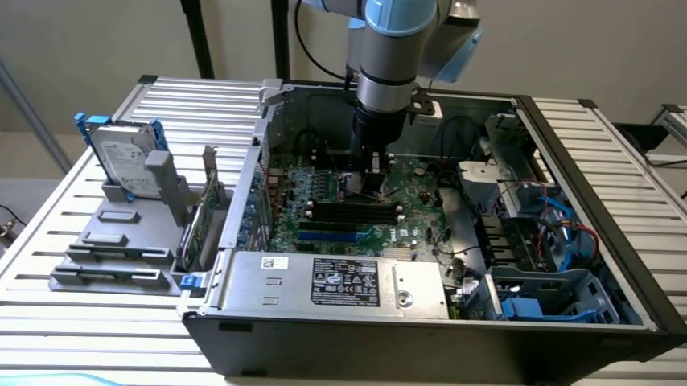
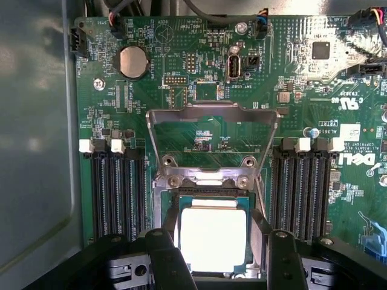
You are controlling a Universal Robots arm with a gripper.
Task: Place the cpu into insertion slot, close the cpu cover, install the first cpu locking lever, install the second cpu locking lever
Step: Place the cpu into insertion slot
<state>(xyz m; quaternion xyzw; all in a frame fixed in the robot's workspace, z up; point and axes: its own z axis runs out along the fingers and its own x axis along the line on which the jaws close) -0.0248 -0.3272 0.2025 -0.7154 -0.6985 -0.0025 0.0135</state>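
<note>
The cpu (image 2: pixel 213 237), a pale silver square, lies flat in the insertion slot (image 2: pixel 208 192), whose dark rim frames it. The cpu cover (image 2: pixel 211 112), a thin silver frame with a window, stands swung up on its hinge beside the slot. My gripper (image 2: pixel 221 261) hangs over the cpu and is open, with one black finger (image 2: pixel 164 260) on each side of the chip and a gap between the other finger (image 2: pixel 282 260) and the chip's edge. In the exterior view the gripper (image 1: pixel 371 183) points straight down onto the green circuit board (image 1: pixel 421 191) inside the computer case.
Long black memory slots (image 2: pixel 115 193) flank the socket on both sides. A silver power supply (image 1: pixel 333 280) fills the case's front, and drive bays with blue cables (image 1: pixel 536 233) sit at the exterior view's right. A hard drive (image 1: pixel 121 157) stands on a grey rack outside the case.
</note>
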